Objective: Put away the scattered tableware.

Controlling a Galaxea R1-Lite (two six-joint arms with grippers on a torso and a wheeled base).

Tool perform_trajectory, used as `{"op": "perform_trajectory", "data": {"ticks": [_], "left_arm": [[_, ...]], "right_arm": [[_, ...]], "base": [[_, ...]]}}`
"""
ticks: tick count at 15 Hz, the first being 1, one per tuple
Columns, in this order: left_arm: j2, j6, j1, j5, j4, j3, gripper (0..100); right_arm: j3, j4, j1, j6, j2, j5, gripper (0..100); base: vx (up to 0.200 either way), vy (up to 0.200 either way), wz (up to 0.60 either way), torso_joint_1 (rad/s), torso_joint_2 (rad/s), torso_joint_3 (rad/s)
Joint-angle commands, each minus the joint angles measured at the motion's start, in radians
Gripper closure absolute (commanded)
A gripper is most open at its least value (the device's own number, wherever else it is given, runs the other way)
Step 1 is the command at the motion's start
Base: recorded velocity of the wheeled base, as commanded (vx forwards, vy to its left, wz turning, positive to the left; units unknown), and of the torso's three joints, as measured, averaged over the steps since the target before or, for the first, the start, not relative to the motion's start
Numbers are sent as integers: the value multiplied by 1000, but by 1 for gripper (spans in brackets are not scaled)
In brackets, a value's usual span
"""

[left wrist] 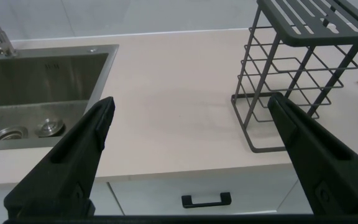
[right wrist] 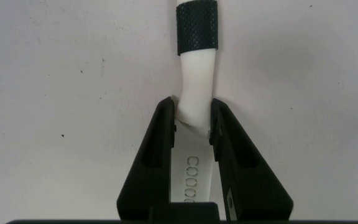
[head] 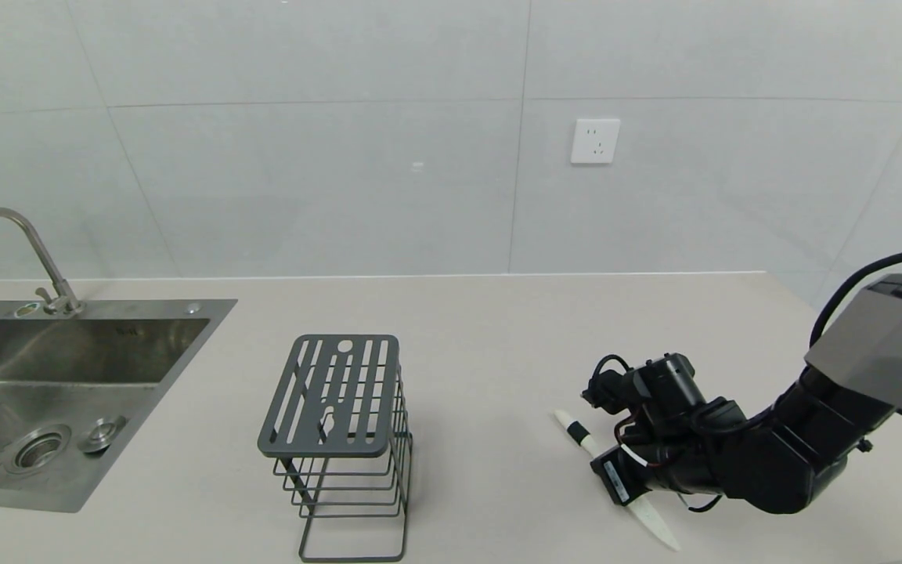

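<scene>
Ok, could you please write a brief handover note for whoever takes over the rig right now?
Right gripper: shut on the white knife, low at the counter, to the right of the rack.
Left gripper: open, holding nothing, near the counter's front edge, facing the stretch between sink and rack.
Done: knife gripped.
Left: lift it and stow it, probably in the rack's slotted top.
</scene>
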Motion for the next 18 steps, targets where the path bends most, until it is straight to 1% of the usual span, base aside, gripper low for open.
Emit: {"op": "perform_trajectory", "data": {"ticks": [1, 4, 6, 11, 13, 14, 18], "left_arm": [[1, 0, 0, 0, 0, 0, 0], [1, 0, 0, 0, 0, 0, 0], [1, 0, 0, 0, 0, 0, 0], [1, 1, 0, 0, 0, 0, 0], [1, 1, 0, 0, 0, 0, 0], [1, 1, 0, 0, 0, 0, 0], [1, 1, 0, 0, -2, 0, 0]], "right_arm": [[2, 10, -2, -1, 7, 0, 100], [-36, -2, 0, -4, -19, 2, 100], [-69, -44, 0, -4, -54, 8, 100], [-64, -65, 0, -41, -162, 23, 100], [-70, -65, 2, -51, -200, 71, 100], [-70, -65, 2, -74, -225, 112, 100], [-67, -65, -5, -208, -307, 289, 100]], "base": [[0, 0, 0, 0, 0, 0], [0, 0, 0, 0, 0, 0], [0, 0, 0, 0, 0, 0], [0, 0, 0, 0, 0, 0], [0, 0, 0, 0, 0, 0], [0, 0, 0, 0, 0, 0], [0, 0, 0, 0, 0, 0]]}}
